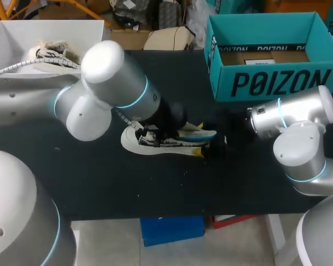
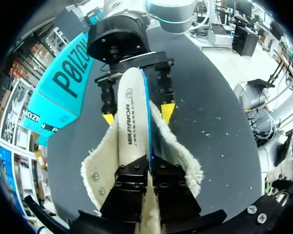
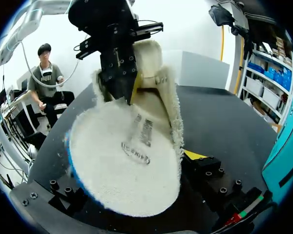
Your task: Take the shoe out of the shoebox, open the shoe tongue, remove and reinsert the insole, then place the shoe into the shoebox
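The black desk (image 1: 100, 183) carries everything. My left arm (image 1: 100, 83) crosses it from the left to the middle, and my right arm (image 1: 299, 127) comes in from the right edge. A teal shoebox (image 1: 266, 83) stands open at the far right of the desk. A white box (image 1: 11, 44) at the far left holds another shoe (image 1: 53, 55). The task's shoe (image 1: 139, 144) lies on the desk's middle, out of the shoebox, partly under the left wrist.

The insole (image 2: 129, 112), smooth and printed on one face and blue on the other, stretches between the two claws. Fleecy lining with small metal eyelets shows on either side of it. The left claw (image 2: 150, 168) has its fingers nearly together, pinching one end of the insole. The right claw (image 2: 136, 114) stands at the other end with a yellow tip on each side of the insole. I cannot tell if both tips press it.
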Robot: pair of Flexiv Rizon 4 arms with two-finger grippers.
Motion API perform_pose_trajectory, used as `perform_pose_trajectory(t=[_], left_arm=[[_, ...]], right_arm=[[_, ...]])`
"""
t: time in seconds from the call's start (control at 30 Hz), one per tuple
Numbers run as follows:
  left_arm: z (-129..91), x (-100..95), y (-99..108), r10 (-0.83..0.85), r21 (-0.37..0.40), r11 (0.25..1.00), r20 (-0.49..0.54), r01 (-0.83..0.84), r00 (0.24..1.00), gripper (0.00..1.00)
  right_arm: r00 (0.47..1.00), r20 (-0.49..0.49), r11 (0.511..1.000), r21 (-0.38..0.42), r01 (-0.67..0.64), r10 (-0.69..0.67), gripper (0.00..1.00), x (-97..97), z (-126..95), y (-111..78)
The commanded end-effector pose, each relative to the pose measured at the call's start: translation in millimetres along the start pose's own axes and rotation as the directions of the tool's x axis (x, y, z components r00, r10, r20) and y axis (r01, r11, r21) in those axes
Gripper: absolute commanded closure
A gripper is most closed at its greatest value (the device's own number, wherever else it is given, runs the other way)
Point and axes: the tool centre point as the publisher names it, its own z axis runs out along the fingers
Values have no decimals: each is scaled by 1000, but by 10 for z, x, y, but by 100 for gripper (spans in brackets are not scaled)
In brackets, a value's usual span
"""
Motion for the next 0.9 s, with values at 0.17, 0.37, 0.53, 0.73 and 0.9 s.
perform_pose_trajectory(t=[0.17,0.37,0.53,0.73,0.9], left_arm=[[46,30,4,43,93,995,28,-46,999,54],[94,2,-119,84,99,991,37,-87,996,54],[179,-58,-180,96,95,991,37,-99,995,54],[255,-126,-282,112,110,987,40,-116,993,55],[271,-182,-405,131,128,982,45,-136,990,55]], right_arm=[[1000,0,1000,1,-1,1,100,-9,4,-29],[1000,0,1000,1,-1,1,100,-9,4,-29],[1000,0,1000,1,-1,1,100,-9,4,-29],[1000,0,1000,1,-1,1,100,-9,4,-29],[1000,0,1000,1,-1,1,100,-9,4,-29]])
